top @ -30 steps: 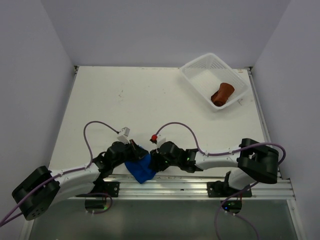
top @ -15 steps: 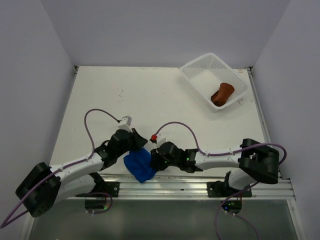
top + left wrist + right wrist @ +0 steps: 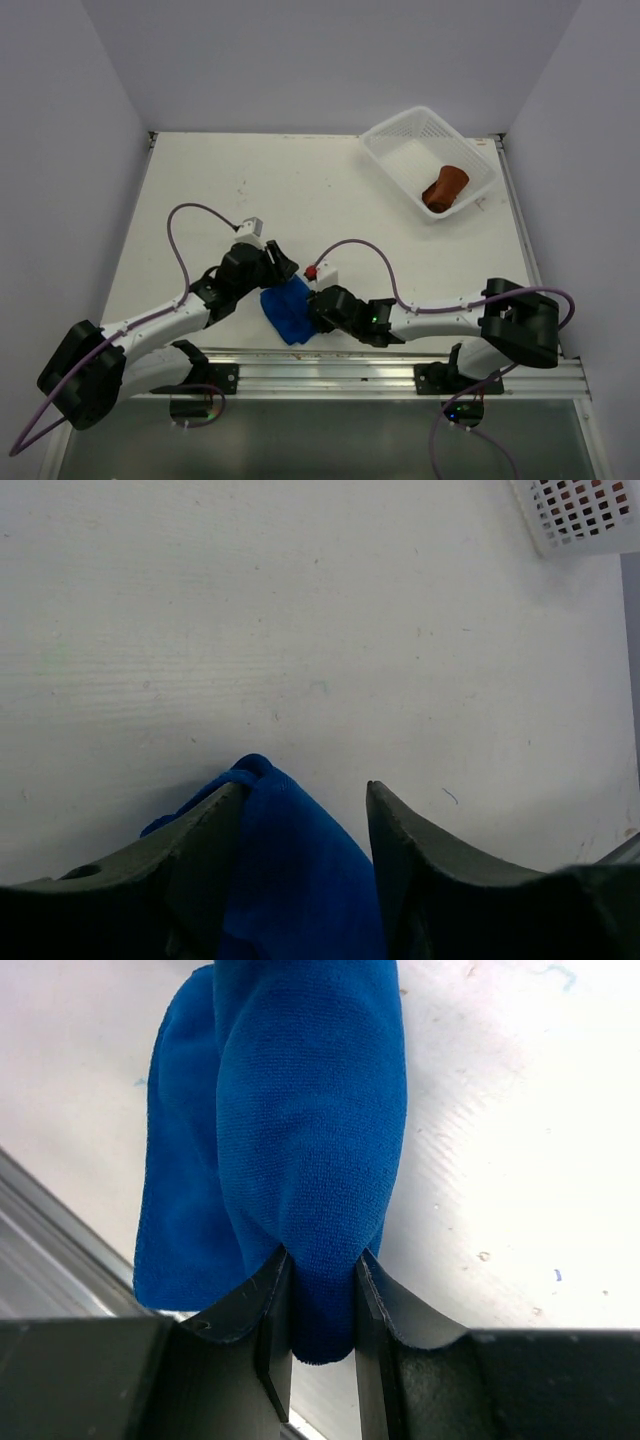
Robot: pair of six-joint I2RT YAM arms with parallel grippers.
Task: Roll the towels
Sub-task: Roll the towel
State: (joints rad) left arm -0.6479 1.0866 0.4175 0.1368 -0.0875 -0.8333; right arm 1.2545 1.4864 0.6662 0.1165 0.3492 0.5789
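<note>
Top external view shows the blue towel [image 3: 288,312] bunched into a thick fold on the bench [image 3: 300,190] close to the near edge, caught between both arms. From the right wrist camera, the right fingers [image 3: 395,1305] are nearly closed, pinching a fold of that towel tight between them while the rest stretches away over the bench. On the left wrist camera, the left fingers [image 3: 200,850] sit wider apart, with the towel's end filling the space between them and poking out past the tips. Well away, at the far right corner, the rust-brown towel [image 3: 445,187] lies rolled up inside the white mesh basket [image 3: 392,121]
</note>
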